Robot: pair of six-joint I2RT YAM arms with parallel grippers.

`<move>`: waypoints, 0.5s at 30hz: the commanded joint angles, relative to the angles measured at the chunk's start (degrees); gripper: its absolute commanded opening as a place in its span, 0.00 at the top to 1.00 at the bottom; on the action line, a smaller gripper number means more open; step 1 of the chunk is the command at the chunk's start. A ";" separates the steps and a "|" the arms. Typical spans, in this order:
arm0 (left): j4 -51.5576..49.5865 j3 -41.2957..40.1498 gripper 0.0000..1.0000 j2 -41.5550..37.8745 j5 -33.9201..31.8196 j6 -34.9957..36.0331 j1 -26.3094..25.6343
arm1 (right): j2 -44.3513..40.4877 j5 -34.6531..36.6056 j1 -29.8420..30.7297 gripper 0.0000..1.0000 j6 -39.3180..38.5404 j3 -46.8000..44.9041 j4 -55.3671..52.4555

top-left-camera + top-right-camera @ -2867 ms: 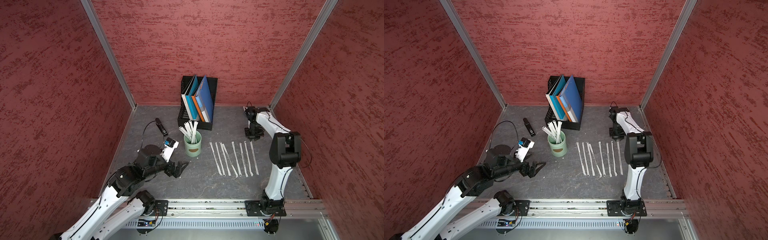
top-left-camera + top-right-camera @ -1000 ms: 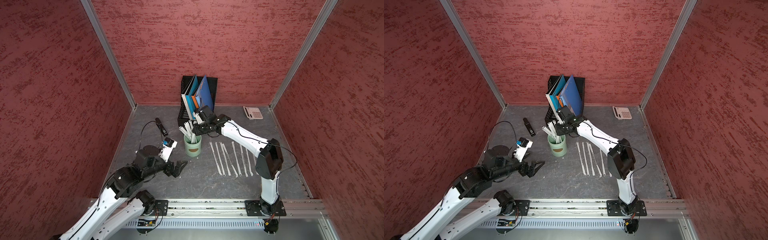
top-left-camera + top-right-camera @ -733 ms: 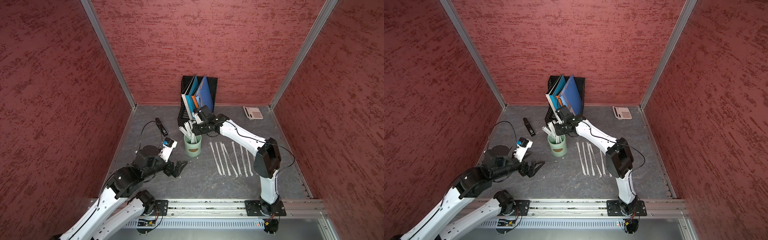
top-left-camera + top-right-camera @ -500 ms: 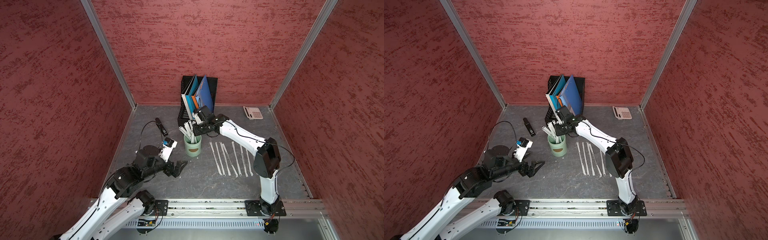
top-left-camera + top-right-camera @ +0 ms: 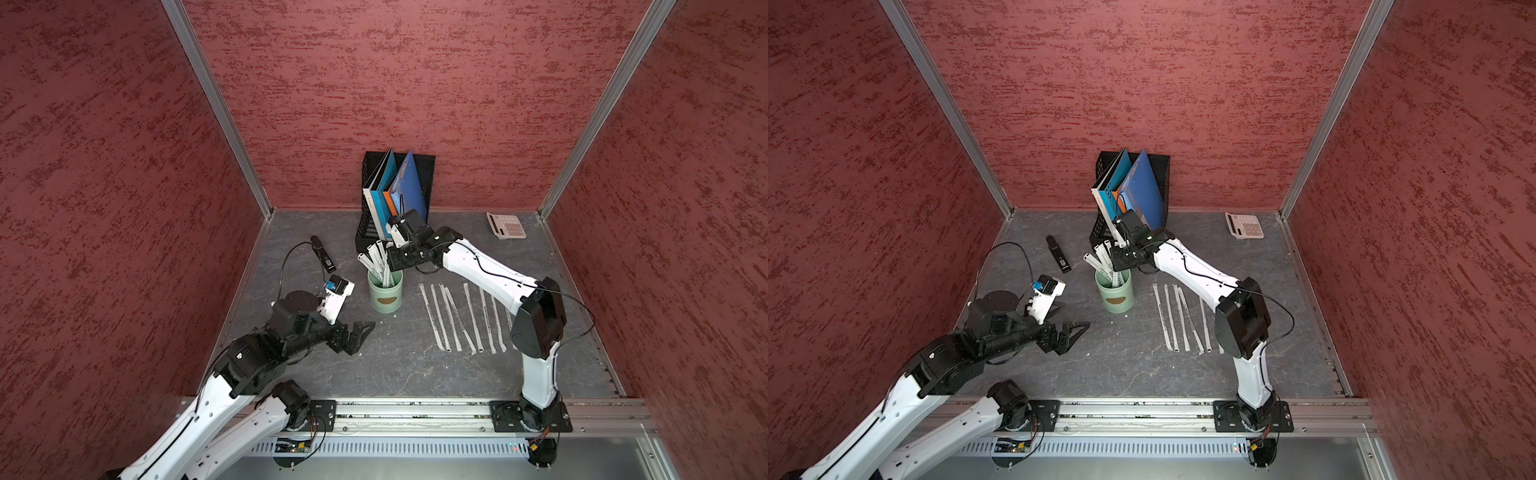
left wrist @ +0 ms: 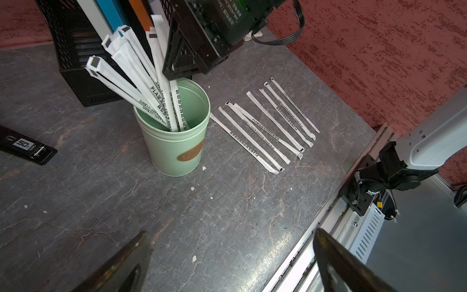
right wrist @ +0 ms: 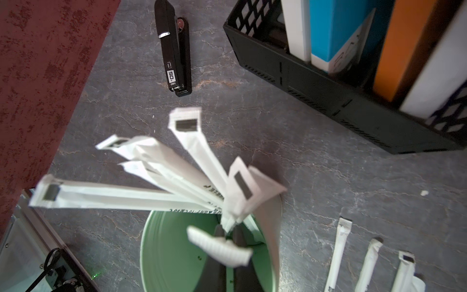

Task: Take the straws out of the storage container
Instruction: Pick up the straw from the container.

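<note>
Straws [image 6: 141, 83] in white wrappers stand fanned in the green cup [image 6: 174, 151], most of them leaning toward the stapler [image 5: 323, 253]. The cup stands upright on the grey table [image 5: 415, 374], just in front of the black file rack [image 5: 370, 232]. The right gripper [image 7: 228, 231] hangs over the cup's rim with its jaws closed, pinching one straw [image 7: 240, 187] just above the cup's mouth. That straw stands steeper than the others, its dark-marked end up. More straws lie flat on the table in a row [image 5: 465, 320], roughly parallel, on the cup's right and apart from it; both top views show them. The left gripper [image 5: 365, 332] hangs high over the table in front of the cup, apart from it, jaws spread wide and holding nothing.
</note>
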 commanded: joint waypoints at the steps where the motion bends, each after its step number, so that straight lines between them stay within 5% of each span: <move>1: -0.16 0.16 0.00 -0.37 -0.23 0.13 0.05 | -3.82 -0.56 0.12 0.97 -1.00 2.27 -1.90; 15: -0.26 0.25 0.01 -0.46 -0.08 0.15 0.05 | -9.86 9.63 0.02 0.97 -6.62 9.92 -13.17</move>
